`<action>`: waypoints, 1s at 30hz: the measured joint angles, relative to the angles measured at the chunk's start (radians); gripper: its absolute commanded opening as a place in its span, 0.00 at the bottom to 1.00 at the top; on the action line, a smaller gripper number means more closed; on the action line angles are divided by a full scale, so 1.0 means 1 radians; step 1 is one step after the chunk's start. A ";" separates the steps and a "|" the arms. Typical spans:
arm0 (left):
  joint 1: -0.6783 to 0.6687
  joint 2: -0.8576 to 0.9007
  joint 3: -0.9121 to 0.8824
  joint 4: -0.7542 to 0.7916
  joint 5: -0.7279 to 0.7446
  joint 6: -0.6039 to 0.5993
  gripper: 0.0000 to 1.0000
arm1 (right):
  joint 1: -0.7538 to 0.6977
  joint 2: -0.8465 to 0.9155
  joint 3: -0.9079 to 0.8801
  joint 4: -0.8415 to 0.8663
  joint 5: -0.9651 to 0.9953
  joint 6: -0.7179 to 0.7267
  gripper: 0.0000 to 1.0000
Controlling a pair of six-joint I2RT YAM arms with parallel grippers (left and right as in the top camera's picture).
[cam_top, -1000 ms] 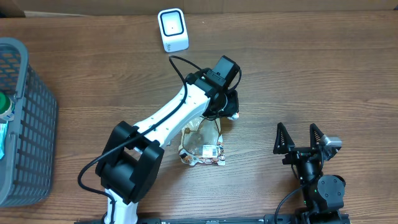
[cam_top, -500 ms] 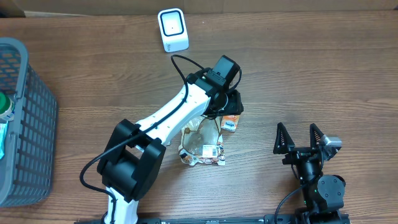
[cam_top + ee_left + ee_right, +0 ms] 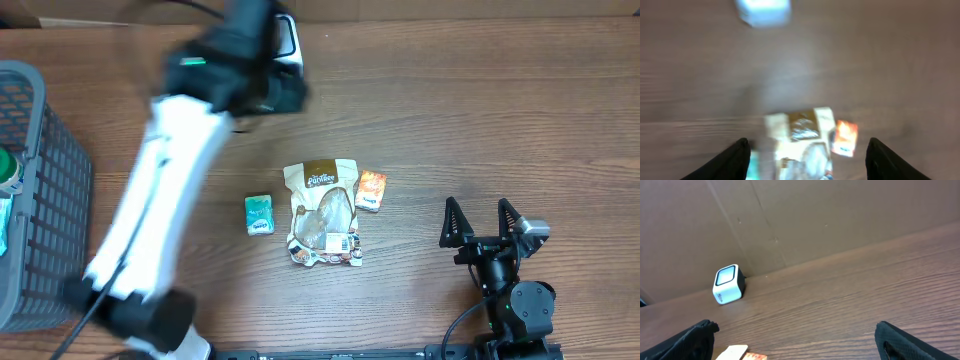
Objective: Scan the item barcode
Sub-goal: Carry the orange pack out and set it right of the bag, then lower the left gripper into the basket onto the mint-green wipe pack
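Items for scanning are lying flat on the tabletop point(image 3: 520, 110), and neither claw is holding any of them. A brown snack pouch point(image 3: 322, 200) is sitting face up, with a small orange packet point(image 3: 371, 190) just beside its right edge and a small green box point(image 3: 259, 214) near its left edge, apart from it. The white scanner point(image 3: 728, 284) is standing well beyond the pouch's top edge, and the left arm is showing only as a blur over that spot in the overhead view. The left claw point(image 3: 807, 145) is standing open with nothing between its fingers, looking down on the pouch from above. The right claw point(image 3: 478, 207) is also gaping wide and empty, resting well to the right of the pouch.

Which of the three is due next I am not able to tell. The pouch is looking light, soft and crinkly, with glossy film that is likely to be slipping under a weak pinch. A white label point(image 3: 338, 242), possibly the barcode, is showing near its bottom edge, so taking hold along the top seal is seeming wisest, keeping that label uncovered. The orange packet is looking thin and light, lying so flat that pinching across its narrow sides is seeming the surest way of lifting it.
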 measured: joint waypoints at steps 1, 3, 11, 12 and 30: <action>0.037 -0.032 0.018 -0.019 -0.009 0.003 0.61 | 0.000 0.000 0.000 0.000 0.000 0.000 1.00; 0.143 -0.107 0.043 -0.055 -0.030 0.010 0.60 | 0.000 0.000 0.000 -0.001 0.000 0.000 1.00; 0.620 -0.203 0.048 -0.105 -0.046 0.021 0.58 | 0.000 0.000 0.000 0.000 0.001 0.000 1.00; 0.676 -0.201 0.048 -0.105 -0.048 0.021 0.58 | 0.000 0.000 0.000 0.000 0.000 0.000 1.00; 1.077 0.002 -0.049 -0.056 -0.117 -0.029 0.52 | 0.000 0.000 0.000 0.000 0.000 0.000 1.00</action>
